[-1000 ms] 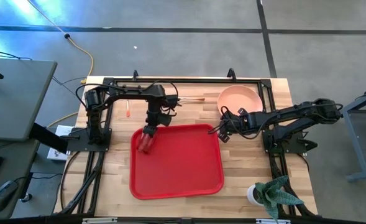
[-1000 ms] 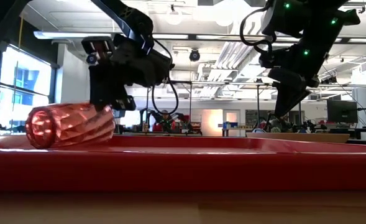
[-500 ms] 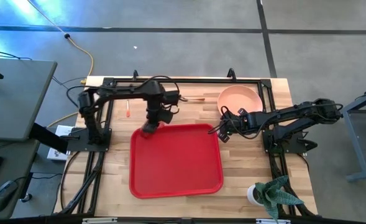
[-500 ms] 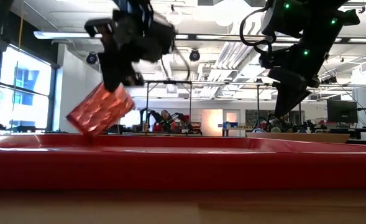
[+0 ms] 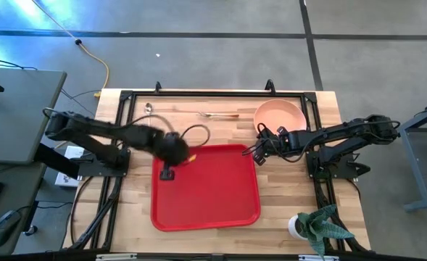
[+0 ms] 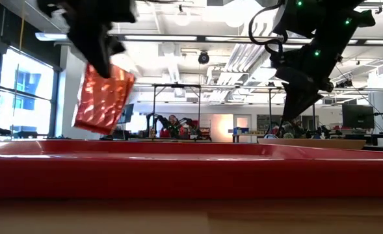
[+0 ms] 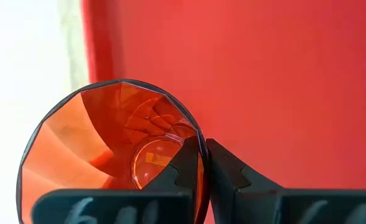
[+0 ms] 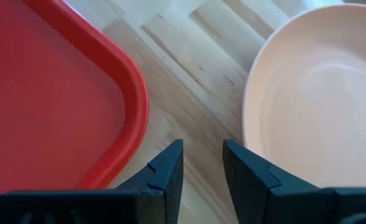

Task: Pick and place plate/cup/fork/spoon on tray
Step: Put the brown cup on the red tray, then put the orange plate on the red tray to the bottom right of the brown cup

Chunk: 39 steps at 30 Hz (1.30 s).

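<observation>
My left gripper (image 5: 168,167) is over the far left corner of the red tray (image 5: 213,196) and is shut on the translucent orange-red cup (image 6: 103,97), which looks lifted above the tray floor. My right gripper (image 5: 259,149) hangs open and empty over bare wood between the tray's far right corner (image 8: 130,93) and the salmon-pink plate (image 5: 280,116). The plate rests flat on the table at the far right. The fork (image 5: 220,114) lies on the wood left of the plate. The spoon's bowl (image 5: 148,109) shows at the far left; my left arm hides its handle. My left gripper pinches the cup's rim wall (image 7: 198,149) with one finger (image 7: 181,171) inside the cup and one finger (image 7: 226,174) outside. The fingers come from above. The cup hangs below them, mouth up and tilted, its base just above the tray (image 6: 178,169).
A black frame (image 5: 213,94) runs around the table's edges. A potted plant (image 5: 314,226) stands at the near right corner. Most of the tray's floor (image 7: 282,74) is bare.
The cup lay on its side on the tray; my left gripper has tipped it up by its rim and raised it until it hangs tilted above the tray floor. The left arm has risen, and its gripper has shifted slightly toward the near edge. The right arm has kept still.
</observation>
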Motion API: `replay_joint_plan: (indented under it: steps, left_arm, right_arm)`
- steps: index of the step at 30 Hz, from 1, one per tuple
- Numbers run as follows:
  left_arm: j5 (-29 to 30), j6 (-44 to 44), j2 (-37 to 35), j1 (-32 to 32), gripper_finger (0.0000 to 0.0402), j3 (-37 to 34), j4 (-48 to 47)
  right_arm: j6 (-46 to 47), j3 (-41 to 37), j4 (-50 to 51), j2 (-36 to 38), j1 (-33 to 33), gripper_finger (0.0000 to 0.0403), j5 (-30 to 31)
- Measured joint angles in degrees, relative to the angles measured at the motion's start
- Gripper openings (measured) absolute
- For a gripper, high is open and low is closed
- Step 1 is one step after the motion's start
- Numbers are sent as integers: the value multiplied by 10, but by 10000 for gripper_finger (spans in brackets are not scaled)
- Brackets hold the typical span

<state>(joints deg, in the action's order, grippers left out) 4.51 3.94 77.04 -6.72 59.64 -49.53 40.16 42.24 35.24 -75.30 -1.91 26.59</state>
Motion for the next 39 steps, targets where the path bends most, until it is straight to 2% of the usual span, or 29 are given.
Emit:
replay_joint_plan:
  steps: [2,5,13,26,33,36,39]
  left_arm:
    - [42,39,-15,-28,8,-30,20]
    - [68,80,-20,-51,9,-57,42]
    - [44,142,-13,-57,31,-120,185]
    - [22,186,-29,-56,94,-124,180]
    - [33,185,-84,-36,158,-124,182]
    - [78,183,-116,-20,181,-114,180]
    - [124,170,-140,2,193,-96,183]
  right_arm:
    - [0,0,-11,0,0,106,2]
    - [-4,0,-34,0,0,106,3]
    - [12,0,-119,0,0,106,35]
    - [10,0,-132,0,0,106,30]
    - [48,0,-94,1,0,106,41]
    - [59,0,-64,4,1,106,53]
    - [87,1,12,24,6,106,69]
